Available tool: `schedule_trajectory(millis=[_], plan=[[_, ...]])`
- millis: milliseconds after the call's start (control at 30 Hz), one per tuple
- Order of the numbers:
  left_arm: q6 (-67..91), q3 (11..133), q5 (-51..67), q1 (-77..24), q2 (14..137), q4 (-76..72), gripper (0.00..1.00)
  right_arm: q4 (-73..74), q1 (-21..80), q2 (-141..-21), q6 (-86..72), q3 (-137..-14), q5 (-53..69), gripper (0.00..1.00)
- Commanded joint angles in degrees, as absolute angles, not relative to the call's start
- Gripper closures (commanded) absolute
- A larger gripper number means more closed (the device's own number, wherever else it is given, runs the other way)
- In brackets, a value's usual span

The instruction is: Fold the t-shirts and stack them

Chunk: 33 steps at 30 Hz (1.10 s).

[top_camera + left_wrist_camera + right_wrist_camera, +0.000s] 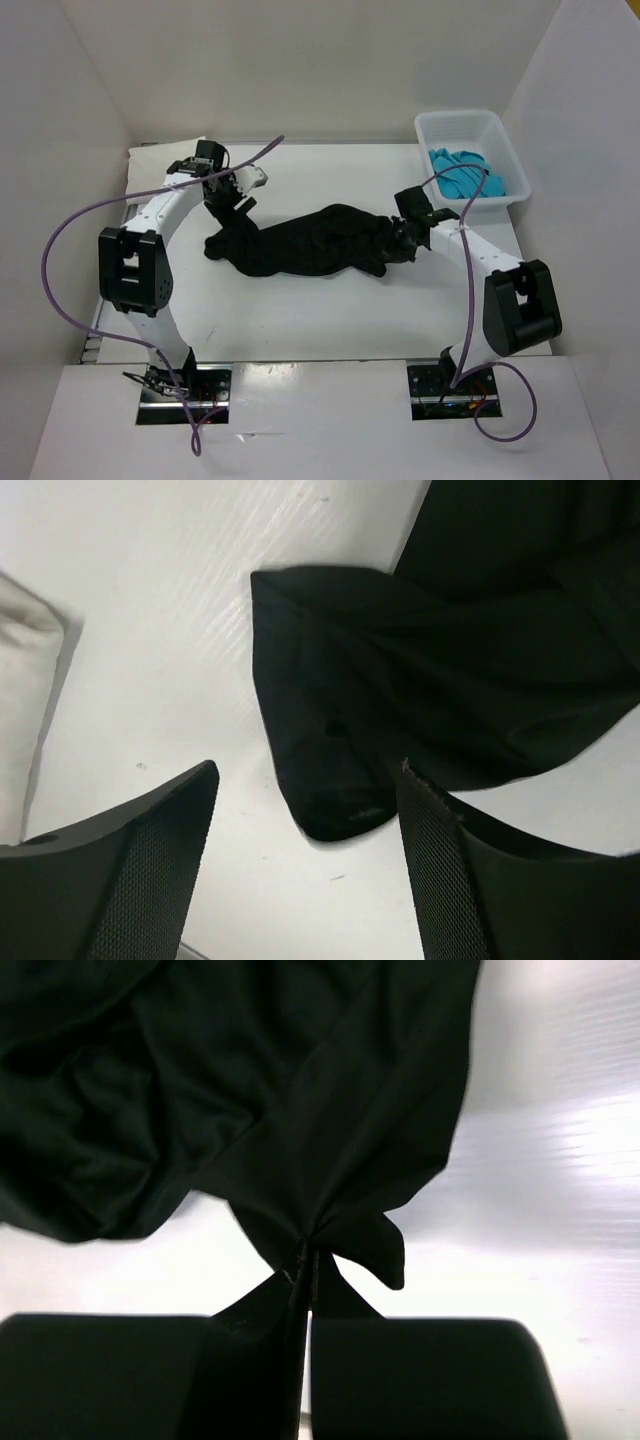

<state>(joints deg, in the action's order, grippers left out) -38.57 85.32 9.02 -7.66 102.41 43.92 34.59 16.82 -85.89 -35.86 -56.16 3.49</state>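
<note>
A black t-shirt (300,245) lies crumpled and stretched across the middle of the table. My left gripper (232,203) is open just above its left end; in the left wrist view the shirt's corner (330,780) lies between and beyond my spread fingers (150,860), untouched. My right gripper (398,240) is shut on the shirt's right end; in the right wrist view the black cloth (300,1140) is pinched between the closed fingertips (308,1270). A blue t-shirt (465,175) lies bunched in the white basket.
The white basket (505,145) stands at the back right corner. White walls enclose the table on the left, back and right. A purple cable loops beside each arm.
</note>
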Motion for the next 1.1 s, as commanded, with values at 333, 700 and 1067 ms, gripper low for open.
schedule_trajectory(millis=[333, 700, 1067], plan=[[-39.7, 70.6, 0.1, -16.7, 85.8, 42.7, 0.10, 32.6, 19.6, -85.3, -38.3, -55.5, 8.4, 1.00], [-28.8, 70.3, 12.4, -7.6, 97.8, 43.2, 0.47, 33.1, 20.7, -85.4, -38.3, -56.0, 7.7, 1.00], [-23.5, 73.9, 18.3, -3.9, 107.4, 40.1, 0.25, 34.2, 20.7, -86.0, -37.8, -56.5, 6.0, 1.00]])
